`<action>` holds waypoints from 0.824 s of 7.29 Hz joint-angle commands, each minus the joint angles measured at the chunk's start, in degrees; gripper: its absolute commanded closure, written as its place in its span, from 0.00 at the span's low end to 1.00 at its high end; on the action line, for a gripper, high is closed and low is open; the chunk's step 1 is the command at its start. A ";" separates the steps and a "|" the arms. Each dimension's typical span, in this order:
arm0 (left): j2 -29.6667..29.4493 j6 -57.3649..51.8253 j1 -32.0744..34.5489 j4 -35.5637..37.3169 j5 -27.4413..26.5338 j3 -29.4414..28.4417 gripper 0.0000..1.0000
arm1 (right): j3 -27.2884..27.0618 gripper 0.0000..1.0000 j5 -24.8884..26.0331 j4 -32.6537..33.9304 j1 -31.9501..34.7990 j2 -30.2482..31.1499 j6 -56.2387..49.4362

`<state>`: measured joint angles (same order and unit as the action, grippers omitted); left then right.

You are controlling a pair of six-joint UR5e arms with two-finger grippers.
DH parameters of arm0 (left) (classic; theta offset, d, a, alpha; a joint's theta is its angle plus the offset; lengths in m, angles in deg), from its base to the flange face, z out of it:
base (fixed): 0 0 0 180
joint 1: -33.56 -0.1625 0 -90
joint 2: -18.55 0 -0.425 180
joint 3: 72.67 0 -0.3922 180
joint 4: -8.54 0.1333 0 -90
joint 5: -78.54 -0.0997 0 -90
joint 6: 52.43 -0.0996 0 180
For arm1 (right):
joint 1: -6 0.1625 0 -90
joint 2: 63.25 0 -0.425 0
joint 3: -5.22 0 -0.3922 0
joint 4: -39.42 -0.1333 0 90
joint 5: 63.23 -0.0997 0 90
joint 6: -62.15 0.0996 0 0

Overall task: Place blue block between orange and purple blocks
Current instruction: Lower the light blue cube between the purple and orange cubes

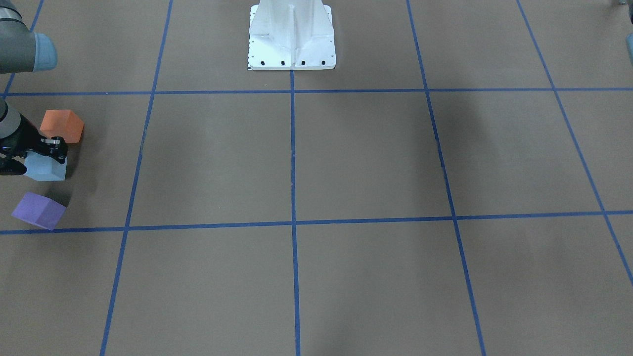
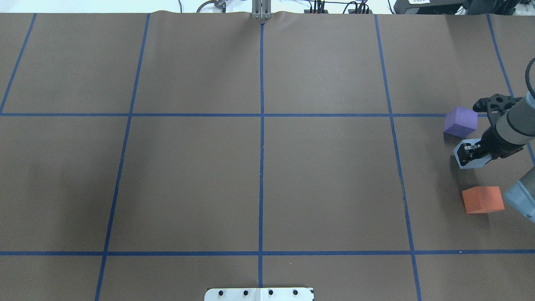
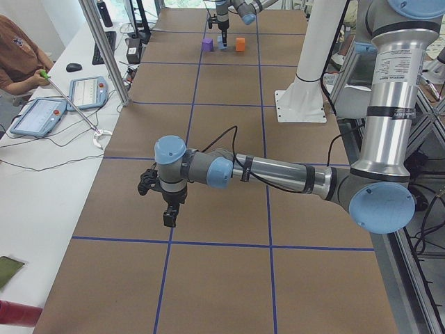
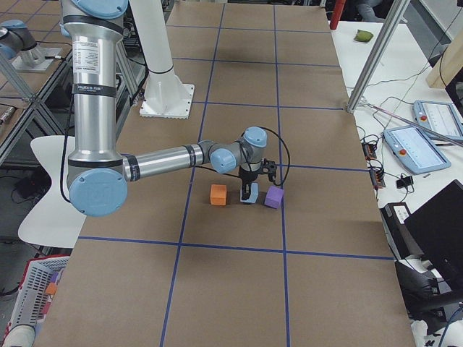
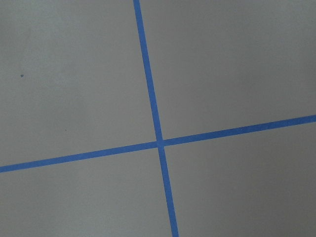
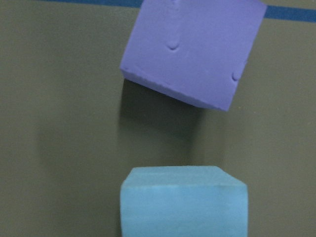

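Observation:
The light blue block (image 1: 47, 170) is held just above the brown table between the orange block (image 1: 62, 126) and the purple block (image 1: 38, 210), a small gap on each side. My right gripper (image 1: 39, 160) comes down over the blue block with a finger against each of two opposite sides, shut on it. The overhead view shows the same row: purple (image 2: 460, 121), blue (image 2: 472, 164), orange (image 2: 482, 199). The right wrist view shows the blue block (image 6: 183, 202) just below the purple one (image 6: 192, 49). My left gripper (image 3: 163, 209) hovers over bare table far from the blocks; I cannot tell if it is open.
The white robot base (image 1: 292, 37) stands at the table's middle edge. Blue tape lines (image 1: 293, 158) divide the brown table into squares. An operator (image 3: 17, 59) and tablets (image 3: 42, 115) are at a side bench beyond the table.

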<state>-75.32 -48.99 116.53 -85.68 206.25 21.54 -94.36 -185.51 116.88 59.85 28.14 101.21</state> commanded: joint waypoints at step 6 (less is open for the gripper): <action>-0.61 0.07 0.00 0.00 -0.09 -0.43 0.00 | 0.97 0.26 -0.60 -0.03 -0.23 -0.34 -0.12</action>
<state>-75.95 -48.92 116.53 -85.68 206.16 21.18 -93.40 -186.07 116.85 59.67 27.81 101.02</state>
